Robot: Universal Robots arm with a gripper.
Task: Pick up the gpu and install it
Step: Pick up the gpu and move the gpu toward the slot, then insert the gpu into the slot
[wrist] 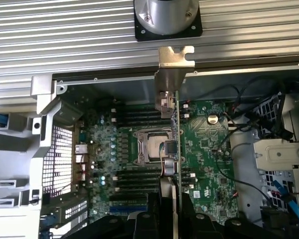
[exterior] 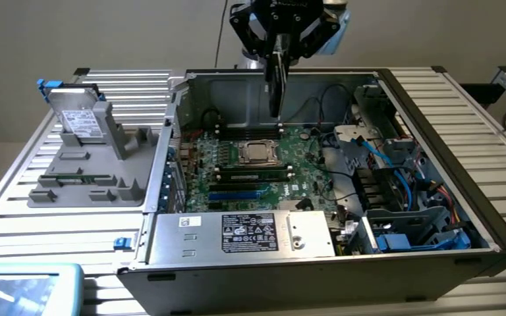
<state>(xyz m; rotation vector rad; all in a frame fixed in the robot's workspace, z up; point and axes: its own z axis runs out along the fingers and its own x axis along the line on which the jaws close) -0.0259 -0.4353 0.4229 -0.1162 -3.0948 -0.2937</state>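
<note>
Exterior view angled down, wrist view overhead, close, both sharing motherboard (wrist: 205,149)

The pincer (exterior: 281,47) was matt black, built of angular linked bars with gaps between them. A pale blue-grey wrist section (exterior: 337,18) sat above, beside a thin dark cable (exterior: 222,33).

No text, brand or number can be read. A black label (exterior: 248,232) with white print and symbols stands on the power supply (exterior: 310,232), well below the pincer (exterior: 279,51) in the exterior view; its wording cannot be made out. A small white sticker (exterior: 190,222) beside it is illegible. A white label (exterior: 82,123) on the hard drive (exterior: 70,100), to the exterior view's left of the pincer, shows unreadable lines. A white logo mark (wrist: 208,191) on the motherboard (wrist: 209,144), near the pincer, is indistinct.
</note>
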